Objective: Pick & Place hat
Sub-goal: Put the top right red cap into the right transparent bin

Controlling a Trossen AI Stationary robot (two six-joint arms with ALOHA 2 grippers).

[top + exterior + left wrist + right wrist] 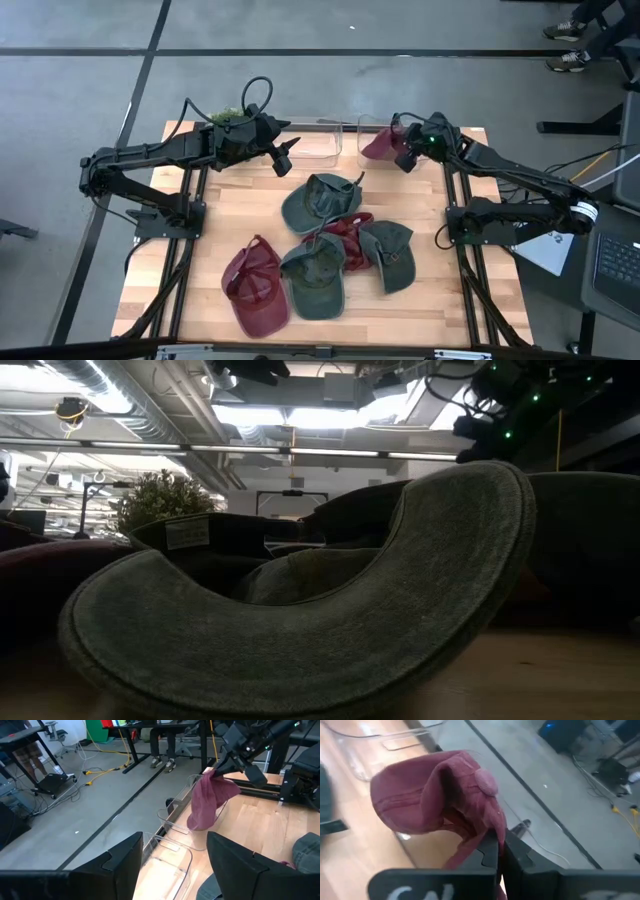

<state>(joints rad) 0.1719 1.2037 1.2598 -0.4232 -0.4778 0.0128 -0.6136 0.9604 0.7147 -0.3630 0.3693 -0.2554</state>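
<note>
From above, my right gripper (405,150) is pinched shut on a soft maroon cloth cap (380,143), which hangs over the right-hand clear plastic bin (372,128) at the far edge of the pale wooden table (200,260). My left gripper (283,160) hovers with its fingers spread and nothing between them, just beside the left-hand clear plastic bin (318,142). Nearer than those bins, a heap of green and maroon caps (330,245) fills the table's middle; bare wood lies open to the left of that heap.

At table height, a grey-green cap brim (300,620) curves across nearly everything, blocking sight of the bins.

Past my left fingers (120,865), the maroon cap (207,800) dangles from the right gripper (220,767), its lower part within the right-hand bin's clear wall (175,812). The left-hand bin (165,865) sits just ahead of those fingers, at the table's edge with grey floor beyond.

From my right wrist, the fingers (492,852) are together, clamped on a fold of the maroon cap (435,795), with a clear bin wall (375,735) beyond it.
</note>
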